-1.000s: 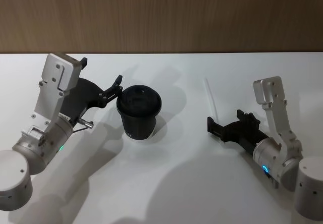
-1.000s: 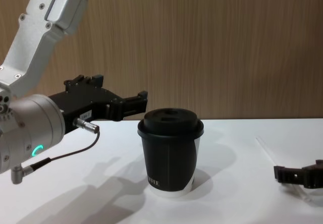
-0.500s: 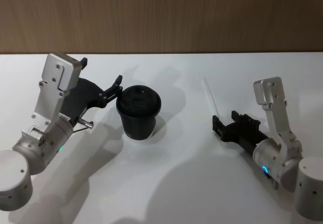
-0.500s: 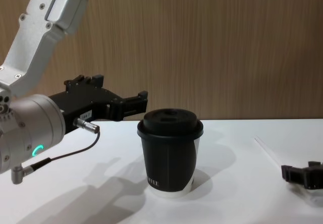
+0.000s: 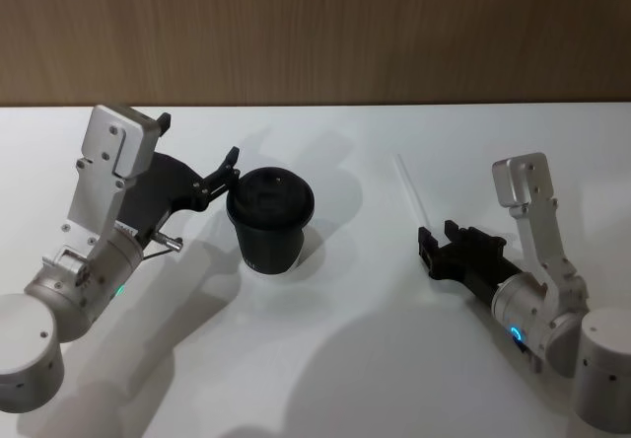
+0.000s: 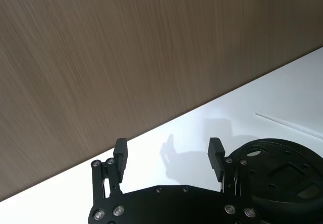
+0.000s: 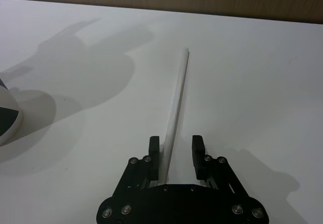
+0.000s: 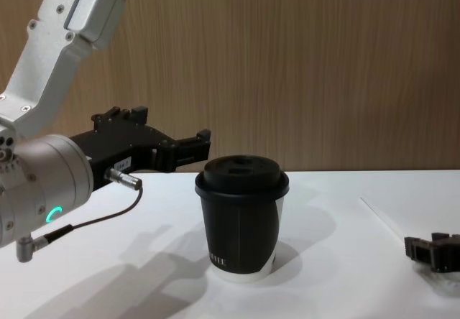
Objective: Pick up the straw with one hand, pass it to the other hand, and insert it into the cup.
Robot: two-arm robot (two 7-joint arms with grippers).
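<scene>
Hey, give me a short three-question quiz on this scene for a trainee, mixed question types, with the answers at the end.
1. True or false: the straw is standing in the cup.
2. Fill in: the left gripper hovers, fingers open, next to the ___.
3. Whose open fingers straddle the straw: A the left gripper, B the right gripper?
Key: 1 false; 2 cup; 3 B.

Bright overhead light washes the white table (image 5: pixel 335 132) almost blank, and soft, overlapping grey shadows pool beside the cup (image 5: pixel 271 219) and spread across the near side. The pale straw (image 7: pixel 177 93) barely stands out against that brightness, while the wooden wall (image 5: pixel 315 34) sits dim behind.
</scene>
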